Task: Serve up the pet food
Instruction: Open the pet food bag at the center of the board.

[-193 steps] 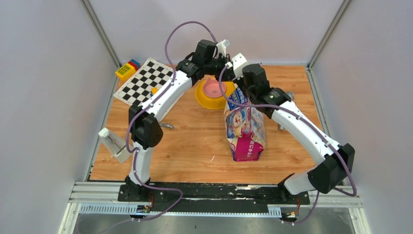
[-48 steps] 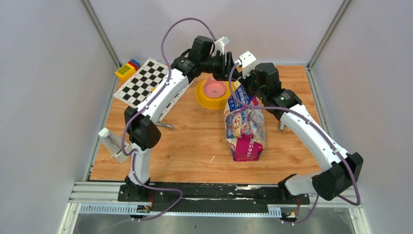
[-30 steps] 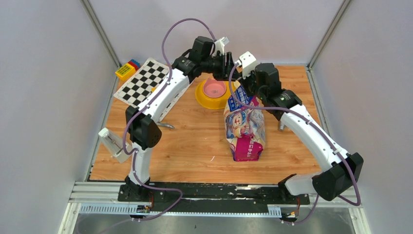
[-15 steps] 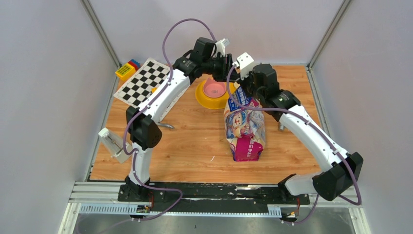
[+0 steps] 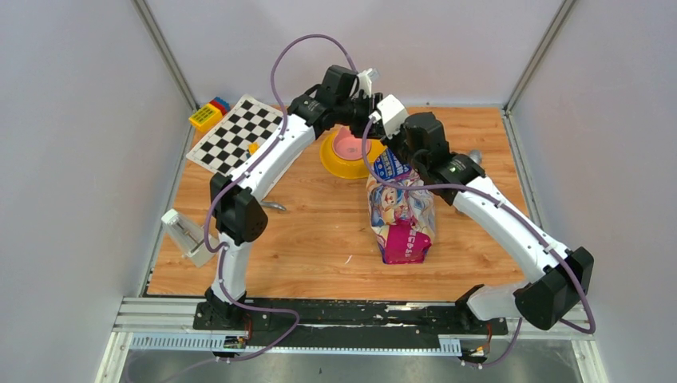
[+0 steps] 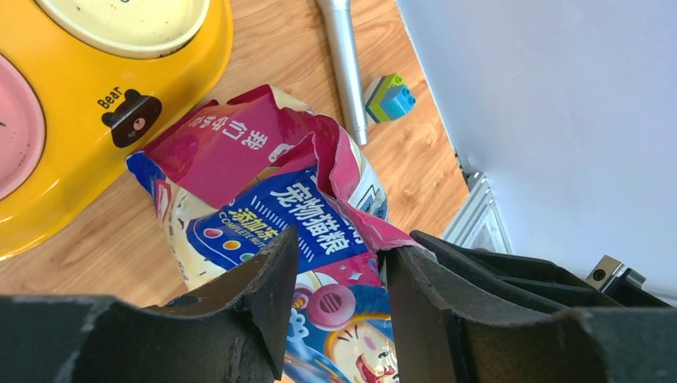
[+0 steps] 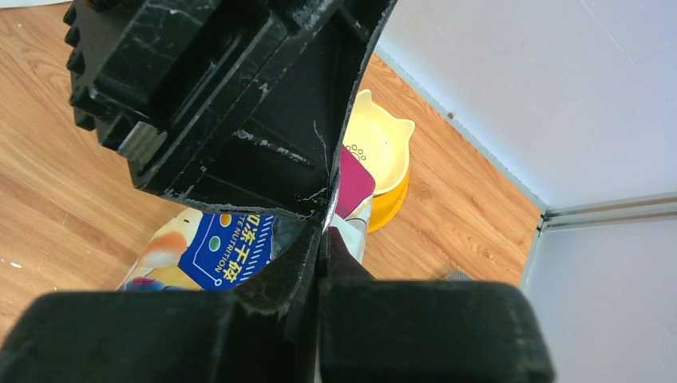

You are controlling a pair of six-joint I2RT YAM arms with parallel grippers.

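Observation:
The blue-and-pink cat-print bag (image 5: 399, 209) stands on the table just right of the yellow double-bowl feeder (image 5: 339, 163). Its torn pink mouth (image 6: 263, 183) gapes below my left gripper (image 6: 339, 247), which is open, with the pink edge touching one finger. My right gripper (image 7: 323, 231) is shut on the bag's top edge (image 7: 351, 187), close against the left gripper (image 5: 363, 106). From above, the right gripper (image 5: 389, 137) sits at the bag's top. The pet food is hidden inside the bag. The feeder's pink bowl (image 5: 349, 144) and cream bowl (image 7: 379, 144) show no kibble.
A checkerboard (image 5: 237, 134) and toy blocks (image 5: 209, 112) lie at the back left. A silver handle (image 6: 345, 64) and small blocks (image 6: 389, 94) sit behind the bag near the right wall. A white object (image 5: 185, 233) stands at the left table edge.
My right gripper has shifted left toward the left gripper, carrying the bag's top edge with it. The left wrist has tipped slightly. The bag's base has stayed put.

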